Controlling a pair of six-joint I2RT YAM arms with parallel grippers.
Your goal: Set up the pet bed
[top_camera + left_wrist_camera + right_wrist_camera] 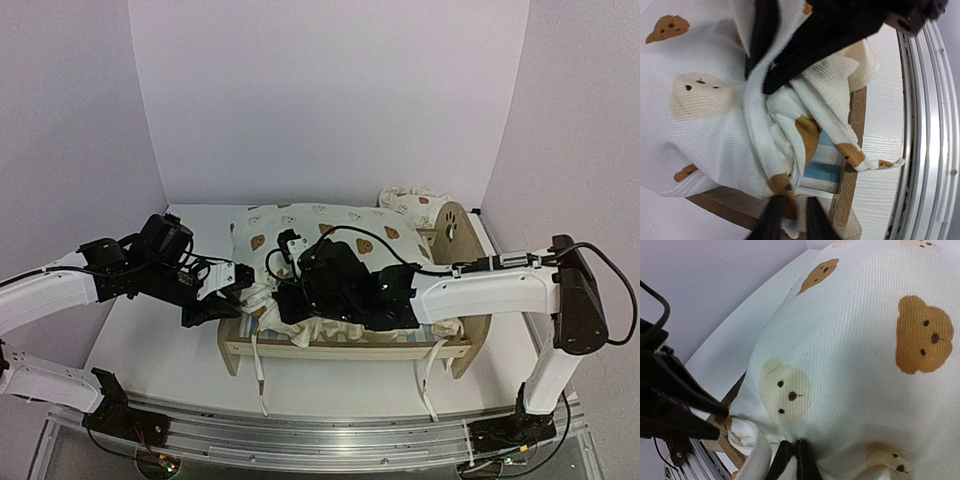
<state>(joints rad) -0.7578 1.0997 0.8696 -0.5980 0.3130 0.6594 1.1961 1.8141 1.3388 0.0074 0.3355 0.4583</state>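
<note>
- pet bed stands mid-surface; the cushion is on it, but bunched at the near left corner, with the striped base showing there.
- left pincer is closing on the cushion's corner; right pincer is clenched on a fold close by.
- remaining, i judge: flatten the cushion, then fetch the pillow from behind the headboard.

White table, pet bed at ctr, sm cream pillow just behind it, rt side
</note>
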